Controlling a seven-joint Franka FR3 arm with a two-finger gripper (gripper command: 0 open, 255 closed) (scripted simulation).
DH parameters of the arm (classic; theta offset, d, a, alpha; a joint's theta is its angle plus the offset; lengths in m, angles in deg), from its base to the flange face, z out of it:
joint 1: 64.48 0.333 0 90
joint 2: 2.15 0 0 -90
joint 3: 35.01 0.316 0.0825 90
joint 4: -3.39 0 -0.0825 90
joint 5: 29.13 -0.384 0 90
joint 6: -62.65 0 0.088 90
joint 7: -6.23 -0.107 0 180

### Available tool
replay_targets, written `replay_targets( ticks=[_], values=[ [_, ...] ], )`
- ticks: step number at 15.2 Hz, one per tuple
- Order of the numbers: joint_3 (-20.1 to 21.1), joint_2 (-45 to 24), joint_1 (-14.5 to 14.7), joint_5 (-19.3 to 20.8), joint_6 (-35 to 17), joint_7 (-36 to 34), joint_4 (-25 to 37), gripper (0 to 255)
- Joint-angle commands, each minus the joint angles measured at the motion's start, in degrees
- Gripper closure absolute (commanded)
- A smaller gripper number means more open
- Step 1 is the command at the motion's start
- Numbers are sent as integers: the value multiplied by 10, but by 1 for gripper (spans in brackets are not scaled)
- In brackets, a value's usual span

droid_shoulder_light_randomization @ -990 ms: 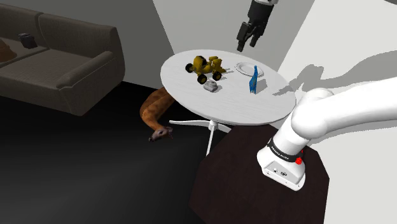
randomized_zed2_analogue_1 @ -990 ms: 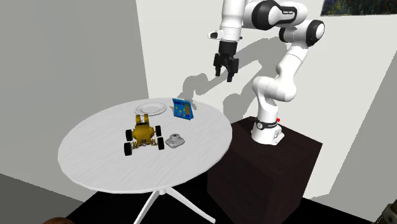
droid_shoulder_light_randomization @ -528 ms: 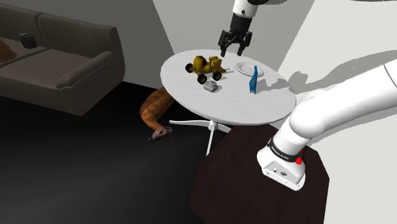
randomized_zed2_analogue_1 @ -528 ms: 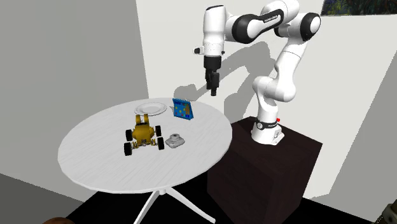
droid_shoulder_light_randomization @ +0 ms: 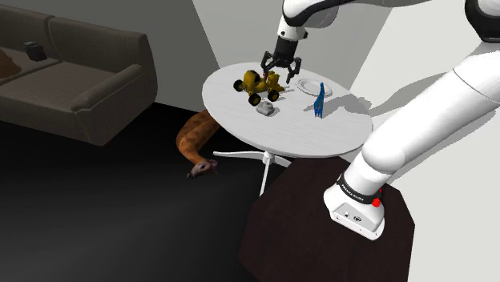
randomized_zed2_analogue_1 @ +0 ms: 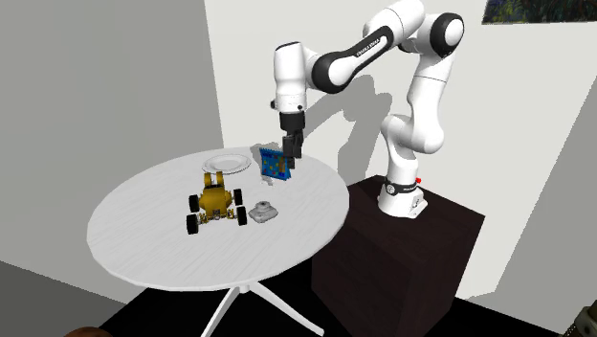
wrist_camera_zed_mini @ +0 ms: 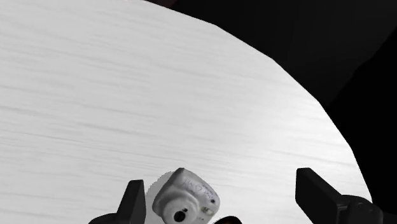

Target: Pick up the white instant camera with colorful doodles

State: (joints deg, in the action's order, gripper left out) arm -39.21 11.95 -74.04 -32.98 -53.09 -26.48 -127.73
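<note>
The small pale grey-white instant camera [droid_shoulder_light_randomization: 267, 109] lies on the round white table [droid_shoulder_light_randomization: 240, 128], beside a yellow toy vehicle [droid_shoulder_light_randomization: 261, 82]. In the second exterior view the camera [randomized_zed2_analogue_1: 264, 211] sits right of the toy [randomized_zed2_analogue_1: 215, 199]. My black gripper [droid_shoulder_light_randomization: 276, 66] hangs open well above the table, over the toy's far side in the shoulder view. Seen from the second exterior view, the gripper [randomized_zed2_analogue_1: 290, 146] is up by the blue patterned item [randomized_zed2_analogue_1: 276, 165]. The wrist view has the camera [wrist_camera_zed_mini: 186, 197] far below the gripper [wrist_camera_zed_mini: 220, 184], nearer one finger [wrist_camera_zed_mini: 133, 200], untouched.
A white plate [droid_shoulder_light_randomization: 309, 84] and the upright blue item [droid_shoulder_light_randomization: 320, 100] stand toward the table's far side. A brown object [droid_shoulder_light_randomization: 196, 136] lies on the dark floor under the table. A grey sofa [droid_shoulder_light_randomization: 72, 72] stands at the left. My dark stand [randomized_zed2_analogue_1: 402, 249] adjoins the table.
The arm has swung down and toward the shoulder view's left, bringing the gripper from high by the wall to just above the table's objects. The fingers stayed open; nothing on the table moved.
</note>
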Motion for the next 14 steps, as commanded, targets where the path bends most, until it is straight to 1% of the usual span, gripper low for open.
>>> replay_targets(
  ticks=[1, 7, 13, 14],
  values=[
    [-8, -44, -9, -16, -22, -33, 17, 0],
    [-30, -160, -32, -74, -84, -120, 55, 0],
    [-49, -268, -58, -151, -139, -188, 91, 0],
    [-49, -269, -58, -152, -140, -188, 92, 0]
  ],
)
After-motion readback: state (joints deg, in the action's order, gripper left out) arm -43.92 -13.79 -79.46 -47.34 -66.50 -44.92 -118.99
